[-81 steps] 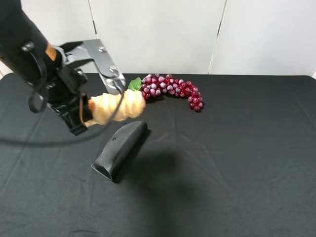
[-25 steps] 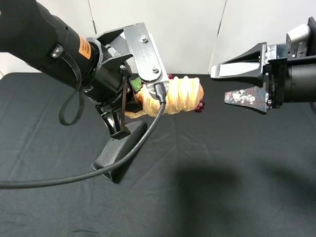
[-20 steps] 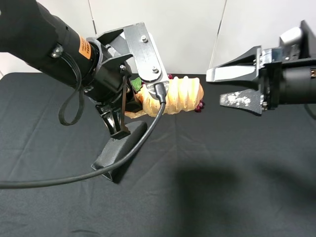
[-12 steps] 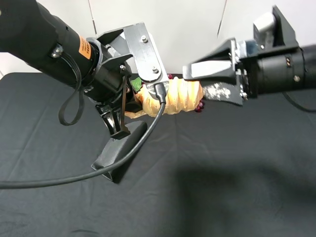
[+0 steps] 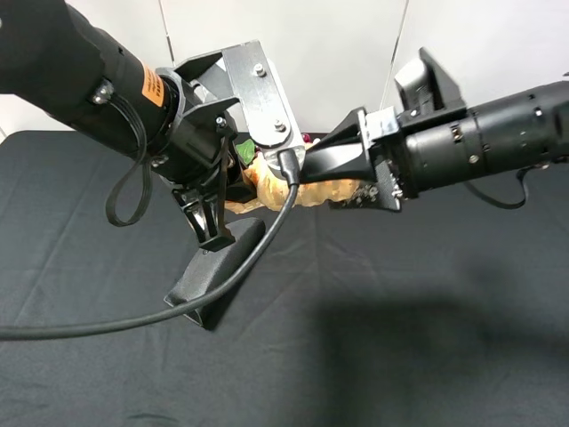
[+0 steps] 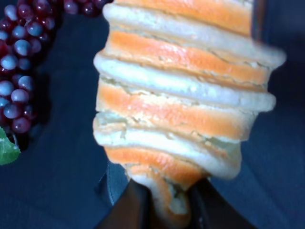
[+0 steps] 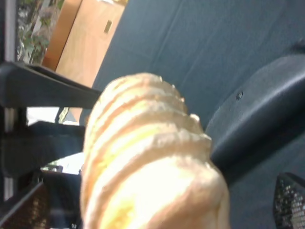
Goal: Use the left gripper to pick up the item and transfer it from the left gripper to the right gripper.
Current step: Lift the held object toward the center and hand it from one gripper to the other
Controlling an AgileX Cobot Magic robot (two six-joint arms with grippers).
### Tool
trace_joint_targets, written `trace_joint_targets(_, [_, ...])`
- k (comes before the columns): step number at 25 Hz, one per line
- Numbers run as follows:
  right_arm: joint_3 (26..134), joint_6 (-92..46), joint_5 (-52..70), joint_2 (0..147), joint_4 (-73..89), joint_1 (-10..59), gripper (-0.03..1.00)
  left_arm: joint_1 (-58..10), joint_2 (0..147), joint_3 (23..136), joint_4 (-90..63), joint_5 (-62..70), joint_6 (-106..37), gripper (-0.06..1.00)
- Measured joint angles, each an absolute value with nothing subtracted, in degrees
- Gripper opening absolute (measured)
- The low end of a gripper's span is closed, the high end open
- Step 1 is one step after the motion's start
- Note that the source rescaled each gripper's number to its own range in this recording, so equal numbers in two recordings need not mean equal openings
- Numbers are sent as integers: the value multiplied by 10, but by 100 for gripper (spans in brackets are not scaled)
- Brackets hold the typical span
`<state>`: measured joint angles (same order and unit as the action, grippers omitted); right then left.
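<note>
The left tool pinches the bread roll by its tapered end, above the black curved piece; the right tool, spread, straddles its blunt end. Clamp right before left releases.

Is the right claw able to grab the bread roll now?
Probably yes. The right gripper is open, with its fingers on either side of the bread roll's free end and nothing between. The left gripper holds only the other end.

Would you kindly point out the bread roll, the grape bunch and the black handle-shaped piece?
bread roll (image 6: 181,119), left wrist view, its ridged middle.
grape bunch (image 6: 19,47), left wrist view, a berry in the cluster.
black handle-shaped piece (image 5: 204,271), exterior high view, its curved top.
</note>
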<state>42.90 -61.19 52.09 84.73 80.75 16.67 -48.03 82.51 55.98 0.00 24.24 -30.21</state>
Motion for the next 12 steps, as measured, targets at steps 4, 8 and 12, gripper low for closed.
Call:
trace_joint_targets(4, [429, -620, 520, 850, 822, 171, 100, -480, 825, 560, 0, 243, -302, 0])
trace_joint_targets(8, [429, -631, 519, 850, 841, 171, 100, -480, 825, 560, 0, 243, -302, 0])
trace_joint_targets(12, [429, -636, 519, 850, 852, 171, 100, -480, 825, 560, 0, 243, -302, 0])
